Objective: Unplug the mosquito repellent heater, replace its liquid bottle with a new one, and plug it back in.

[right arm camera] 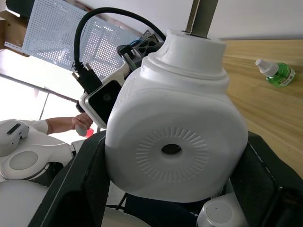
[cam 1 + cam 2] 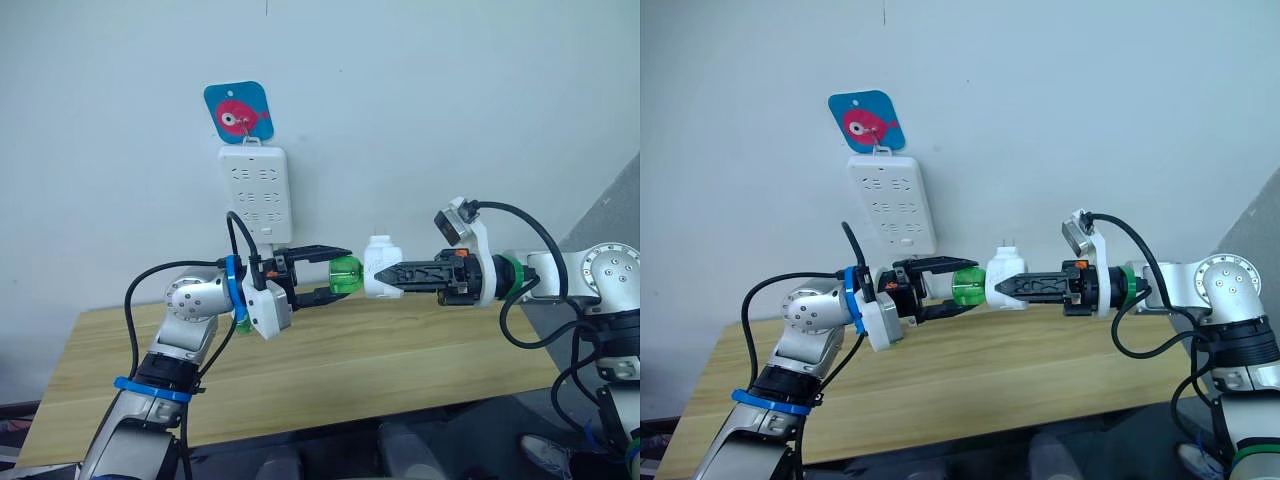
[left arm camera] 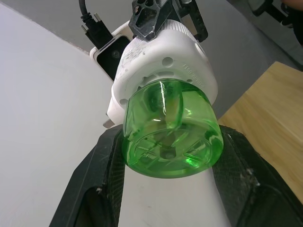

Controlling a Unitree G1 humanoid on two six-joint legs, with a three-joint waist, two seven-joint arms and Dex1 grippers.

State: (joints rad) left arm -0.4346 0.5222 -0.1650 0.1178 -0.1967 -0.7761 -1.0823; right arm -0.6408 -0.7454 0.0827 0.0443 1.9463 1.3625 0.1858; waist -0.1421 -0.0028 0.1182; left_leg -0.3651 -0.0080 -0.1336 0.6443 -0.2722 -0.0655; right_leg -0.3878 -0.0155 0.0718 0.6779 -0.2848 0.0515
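Both tools meet in mid-air above the bench, sharing the heater and its bottle between them.

The right tool [image 2: 385,276] pinches the mosquito repellent heater [image 2: 380,268] by its white body, prongs pointing up, the round vent hole facing back along that tool's fingers. The green liquid bottle [image 2: 345,276] is seated in the heater's far end from the right tool, and the left tool [image 2: 335,272] has its two black fingers pressed on either side of that bottle. Both tools are level with each other, tip to tip. Behind them, the white power strip [image 2: 256,193] hangs on the wall. A second green bottle [image 1: 276,72] stands upright on the wooden bench [image 2: 400,370], beyond the heater from the right tool.
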